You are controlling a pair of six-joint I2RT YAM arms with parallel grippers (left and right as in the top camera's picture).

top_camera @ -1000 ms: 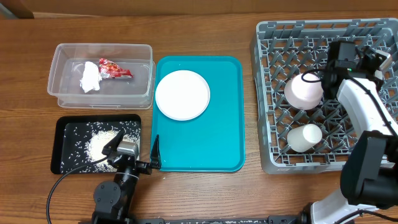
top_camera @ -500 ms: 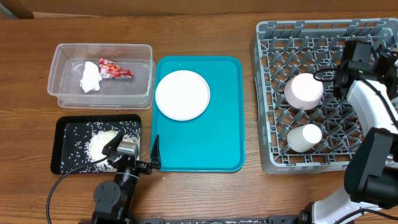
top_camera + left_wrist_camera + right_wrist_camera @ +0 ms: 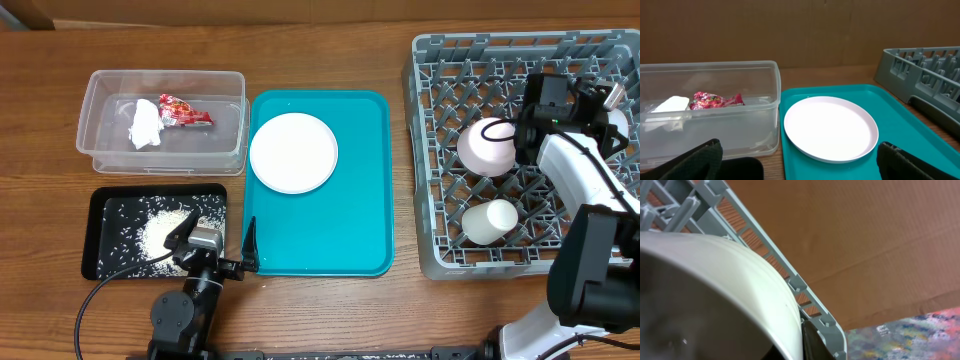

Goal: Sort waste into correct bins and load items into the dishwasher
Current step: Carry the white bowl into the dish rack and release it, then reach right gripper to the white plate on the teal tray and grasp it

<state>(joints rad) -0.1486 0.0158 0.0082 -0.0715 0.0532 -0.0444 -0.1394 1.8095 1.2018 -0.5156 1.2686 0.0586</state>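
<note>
A wooden table (image 3: 330, 50) is carrying everything, with brown cardboard (image 3: 790, 30) standing behind it. The left gripper (image 3: 797, 159) is hanging empty, fingers spread wide, facing the white plate (image 3: 293, 152) on the teal tray (image 3: 350, 230). The right gripper (image 3: 522, 122) is touching a white dish in the grey dish rack (image 3: 440, 90); whether it is clamping the rim, I cannot tell.

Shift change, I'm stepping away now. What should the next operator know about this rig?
Left gripper: open, idle near the black tray.
Right gripper: at a white dish's rim in the dish rack; grip unclear.
Done: pink bowl and white cup in the rack; wrapper and tissue in the clear bin; rice on the black tray.
Left: white plate, on the teal tray.
</note>
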